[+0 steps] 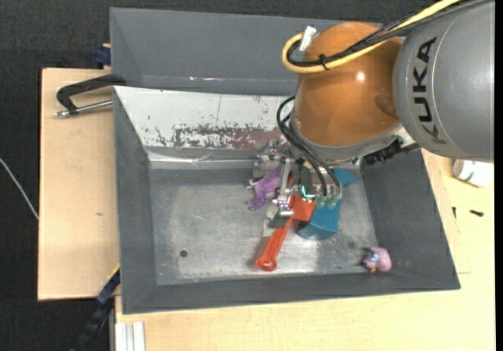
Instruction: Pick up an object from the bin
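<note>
The orange-red elongated plastic tool (275,247) lies flat on the floor of the grey metal bin (196,216), slightly toward 5 o'clock from the floor's centre. Its long axis runs from 1 o'clock to 7 o'clock. The lower, rounded end points toward the front wall. The upper end sits directly under the hand (292,199) and is partly covered by it.

The hand is low over that upper end. Whether it is apart, together or clamped on the tool cannot be told, because the wrist hardware hides the contact area.

A blue block-shaped plastic object (324,220) lies just beside the tool's upper end, at 4 o'clock from the hand. A purple irregular plastic piece (262,189) lies close to the hand at 10 o'clock. A teal piece (346,179) shows at 2 o'clock from the hand, partly under the arm.

A small pink rounded object (378,261) lies well apart from the others, in the floor's corner at 4 o'clock.

The orange wrist cover (346,90) stands above the hand, with a yellow cable (440,8) looped over it.
</note>
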`<action>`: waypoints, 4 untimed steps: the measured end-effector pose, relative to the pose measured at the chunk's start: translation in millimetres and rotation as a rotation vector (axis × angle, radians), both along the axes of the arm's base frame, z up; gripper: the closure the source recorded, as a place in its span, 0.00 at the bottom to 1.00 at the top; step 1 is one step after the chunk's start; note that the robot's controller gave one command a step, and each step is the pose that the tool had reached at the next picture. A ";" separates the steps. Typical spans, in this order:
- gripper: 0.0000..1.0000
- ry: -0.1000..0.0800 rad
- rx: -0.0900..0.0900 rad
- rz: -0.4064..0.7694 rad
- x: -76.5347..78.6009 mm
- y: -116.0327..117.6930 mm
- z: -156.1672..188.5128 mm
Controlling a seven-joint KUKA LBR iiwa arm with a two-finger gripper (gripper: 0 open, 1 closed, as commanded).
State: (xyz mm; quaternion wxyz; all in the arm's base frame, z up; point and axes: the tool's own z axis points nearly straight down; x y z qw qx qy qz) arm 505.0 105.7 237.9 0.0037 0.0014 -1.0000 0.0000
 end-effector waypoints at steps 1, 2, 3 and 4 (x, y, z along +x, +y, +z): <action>0.00 -0.009 0.001 -0.003 1.7 -0.8 4.2; 0.00 -0.012 0.002 0.364 1.5 -40.6 -46.2; 0.00 -0.007 0.003 0.452 5.4 -74.2 -70.4; 0.00 -0.014 0.001 0.480 29.9 -77.3 -81.4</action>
